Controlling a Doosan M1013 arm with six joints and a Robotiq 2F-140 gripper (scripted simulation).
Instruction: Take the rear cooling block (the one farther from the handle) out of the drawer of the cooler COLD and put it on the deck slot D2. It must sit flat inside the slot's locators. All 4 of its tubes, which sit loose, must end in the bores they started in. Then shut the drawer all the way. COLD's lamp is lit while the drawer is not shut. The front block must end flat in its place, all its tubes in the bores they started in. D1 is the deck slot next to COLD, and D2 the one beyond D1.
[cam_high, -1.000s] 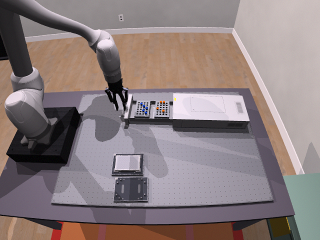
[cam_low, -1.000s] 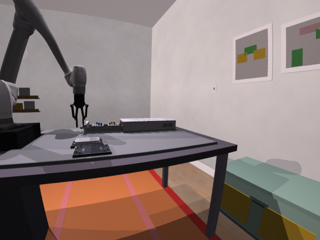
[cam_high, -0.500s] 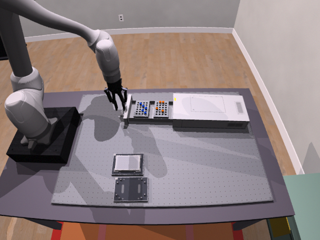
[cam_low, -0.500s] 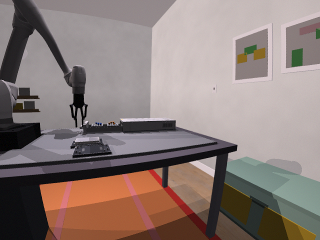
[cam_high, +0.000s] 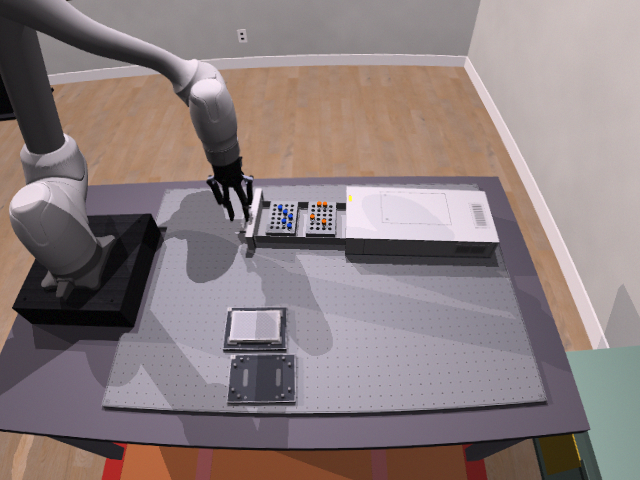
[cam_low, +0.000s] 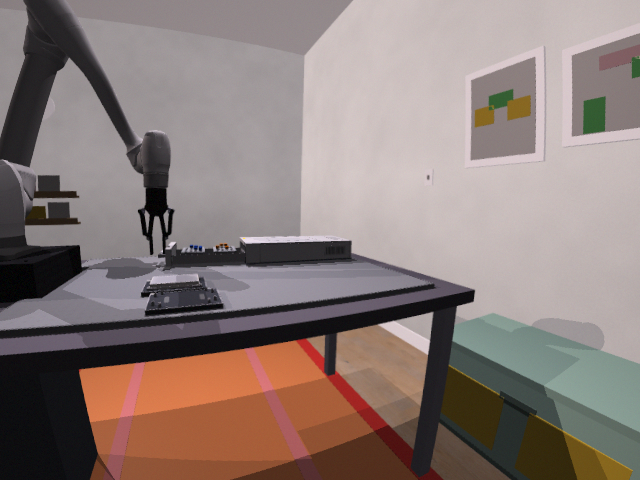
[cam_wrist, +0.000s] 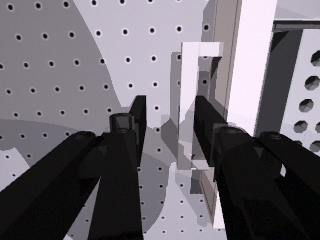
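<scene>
My gripper (cam_high: 240, 219) (cam_low: 158, 252) (cam_wrist: 169, 110) is partly open, fingers down at the drawer front. The handle's bar (cam_wrist: 188, 100) is between the fingers, close to the right one, with a gap to the left one. COLD's drawer (cam_high: 305, 241) (cam_low: 204, 258) is out. The front block (cam_high: 280, 231) with several blue tubes and the rear block (cam_high: 320, 232) with several orange tubes look flat in it. COLD's lamp (cam_high: 349, 198) is lit yellow. Slot D2 (cam_high: 262, 384) (cam_low: 183, 302) is empty, with small locators around its edges.
Slot D1 (cam_high: 225, 342) holds a white plate (cam_high: 255, 325) (cam_low: 174, 280), between the drawer and D2. COLD's white housing (cam_high: 413, 217) (cam_low: 294, 249) stands at the back right. The arm's black base (cam_high: 93, 304) is at the left.
</scene>
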